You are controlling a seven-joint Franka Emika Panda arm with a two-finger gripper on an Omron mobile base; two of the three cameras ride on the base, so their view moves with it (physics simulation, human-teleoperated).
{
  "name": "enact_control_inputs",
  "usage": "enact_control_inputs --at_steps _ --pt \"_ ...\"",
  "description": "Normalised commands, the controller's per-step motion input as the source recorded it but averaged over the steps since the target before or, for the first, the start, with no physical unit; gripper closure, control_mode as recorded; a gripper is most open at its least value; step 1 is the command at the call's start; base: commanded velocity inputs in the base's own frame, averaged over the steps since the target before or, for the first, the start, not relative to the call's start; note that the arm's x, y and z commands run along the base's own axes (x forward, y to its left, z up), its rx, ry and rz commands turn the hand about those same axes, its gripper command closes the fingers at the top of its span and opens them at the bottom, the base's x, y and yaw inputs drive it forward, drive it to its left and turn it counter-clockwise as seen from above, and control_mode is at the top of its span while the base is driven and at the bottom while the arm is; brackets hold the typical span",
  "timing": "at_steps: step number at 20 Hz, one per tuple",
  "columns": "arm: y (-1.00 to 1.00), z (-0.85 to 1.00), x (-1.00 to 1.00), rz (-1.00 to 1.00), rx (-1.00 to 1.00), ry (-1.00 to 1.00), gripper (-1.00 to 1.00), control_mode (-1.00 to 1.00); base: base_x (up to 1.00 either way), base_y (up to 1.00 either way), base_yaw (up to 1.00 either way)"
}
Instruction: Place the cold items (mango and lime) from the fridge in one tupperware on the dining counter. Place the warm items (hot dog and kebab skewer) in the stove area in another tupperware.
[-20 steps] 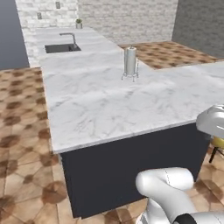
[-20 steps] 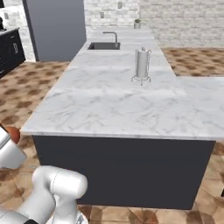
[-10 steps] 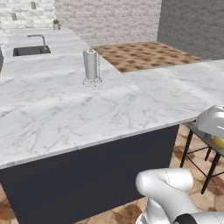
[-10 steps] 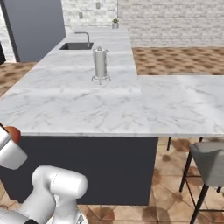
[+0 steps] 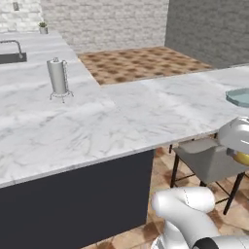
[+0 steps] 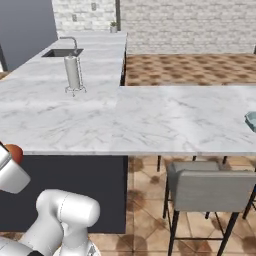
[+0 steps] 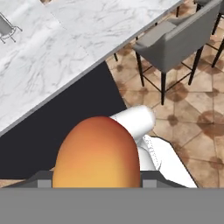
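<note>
Tool (image 7: 97,186) clamped on mango (image 7: 96,155), carried low, off the worktop (image 5: 121,121) edge. Box (image 5: 239,96) sits on worktop far right; target lies up + right of tool.

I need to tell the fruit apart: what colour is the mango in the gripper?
The mango is orange, shading to reddish at the top; the hand view shows it best.

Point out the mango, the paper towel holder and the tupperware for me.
mango (image 7: 97,153), hand view, middle of its orange skin.
paper towel holder (image 5: 58,78), left base view, middle of the roll.
tupperware (image 5: 239,96), left base view, its rim at the counter's right end.
</note>
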Motion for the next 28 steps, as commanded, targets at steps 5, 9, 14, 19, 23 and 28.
enact_control_inputs --at_steps 5,9,14,19,23,28 --pt "0.00 0.00 0.00 0.00 0.00 0.00 1.00 1.00 0.00 -1.00 0.00" --pt "0.00 0.00 0.00 0.00 0.00 0.00 1.00 1.00 0.00 -1.00 0.00" --pt "0.00 0.00 0.00 0.00 0.00 0.00 1.00 1.00 0.00 -1.00 0.00" --pt "0.00 0.00 0.00 0.00 0.00 0.00 1.00 1.00 0.00 -1.00 0.00" --pt "0.00 0.00 0.00 0.00 0.00 0.00 1.00 1.00 0.00 -1.00 0.00" --pt "0.00 0.00 0.00 0.00 0.00 0.00 1.00 1.00 0.01 -1.00 0.00"
